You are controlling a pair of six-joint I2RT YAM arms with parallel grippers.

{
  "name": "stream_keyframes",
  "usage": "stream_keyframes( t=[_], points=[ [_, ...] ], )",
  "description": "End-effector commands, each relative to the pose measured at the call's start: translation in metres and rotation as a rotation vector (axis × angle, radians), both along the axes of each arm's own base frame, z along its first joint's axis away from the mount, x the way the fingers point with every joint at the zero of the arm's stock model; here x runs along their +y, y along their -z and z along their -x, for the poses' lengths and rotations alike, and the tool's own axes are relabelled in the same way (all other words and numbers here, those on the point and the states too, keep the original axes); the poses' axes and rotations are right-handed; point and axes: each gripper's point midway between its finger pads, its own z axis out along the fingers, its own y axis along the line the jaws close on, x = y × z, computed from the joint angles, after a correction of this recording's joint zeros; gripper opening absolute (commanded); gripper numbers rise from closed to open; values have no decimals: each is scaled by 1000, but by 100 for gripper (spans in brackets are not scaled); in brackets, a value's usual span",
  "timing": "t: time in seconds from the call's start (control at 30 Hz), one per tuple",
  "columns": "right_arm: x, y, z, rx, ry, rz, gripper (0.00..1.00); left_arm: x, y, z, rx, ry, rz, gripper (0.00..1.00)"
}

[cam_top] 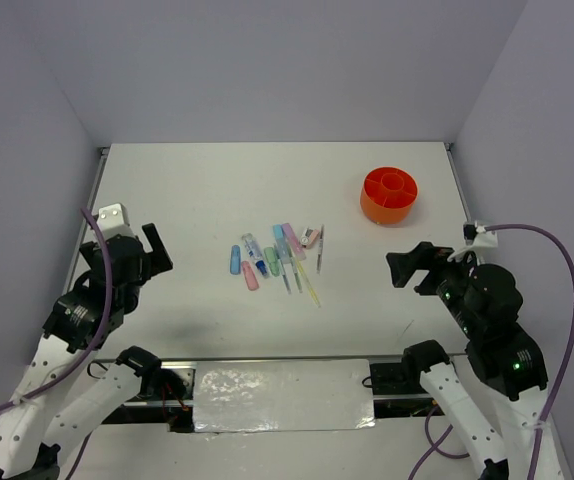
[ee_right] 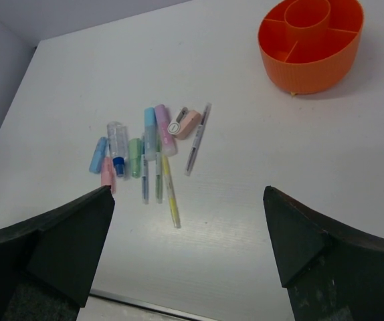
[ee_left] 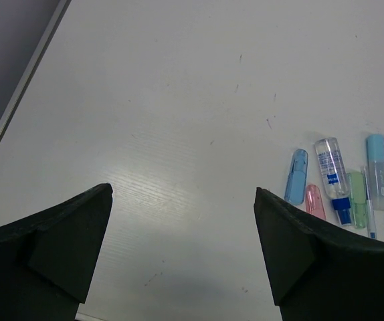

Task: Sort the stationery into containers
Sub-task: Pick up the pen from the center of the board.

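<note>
Need an inward reach for cluster of pastel plastic pens and stubby markers (cam_top: 272, 257) lying mid white counter (cam_top: 187, 190), long axes roughly near-to-far, between left gripper (cam_top: 159, 250) and right gripper (cam_top: 399, 272), both spread wide and empty, round orange plastic divided pot (cam_top: 379, 212) far-right, nearer right gripper.

arms (cam_top: 12, 428): white links, black joints | cables (cam_top: 527, 228): purple | claw fingers (ee_left: 58, 247): black, wedge-shaped

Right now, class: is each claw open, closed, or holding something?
Left claw: open, holding nothing.
Right claw: open, holding nothing.
</note>
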Motion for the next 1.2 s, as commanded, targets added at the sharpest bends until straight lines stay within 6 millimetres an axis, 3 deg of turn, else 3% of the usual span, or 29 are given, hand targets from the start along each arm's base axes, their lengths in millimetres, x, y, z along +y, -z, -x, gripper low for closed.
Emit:
stream_keyframes(
  t=[0.0, 0.1, 0.27, 0.3, 0.37, 0.4, 0.43, 0.5, 0.57, 0.67, 0.77, 1.17],
  points=[
    [16, -5, -11, -4, -63, -28, 100, 0, -3, -4, -15, -1, -4, 99],
    [39, 10, -25, 58, -169, -44, 97, 1, 0, -4, -4, -10, -9, 99],
    [77, 64, -60, 284, -261, -25, 88, 0, 0, -4, -1, -7, -9, 99],
    [76, 79, -71, 326, -206, 11, 87, 0, 1, -4, 2, -9, -11, 99],
    [97, 84, -74, 336, -235, 34, 84, -1, 2, -6, 9, -3, -14, 99],
    [102, 98, -81, 377, -216, 73, 77, -2, 3, -6, 13, 1, -14, 99],
    [110, 99, -84, 379, -223, 93, 72, -3, 4, -7, 19, 4, -16, 99],
    [128, 125, -85, 447, -248, 175, 59, -5, 6, -8, 30, 10, -19, 99],
    [147, 137, -82, 476, -292, 220, 47, -5, 8, -9, 40, 11, -21, 99],
    [161, 175, -87, 557, -299, 323, 46, -5, 8, -8, 40, 12, -20, 99],
    [169, 197, -90, 612, -316, 388, 46, -5, 7, -7, 29, 12, -15, 99],
    [182, 246, -96, 691, -380, 469, 43, -11, 11, -10, 45, 42, -15, 99]
  ],
)
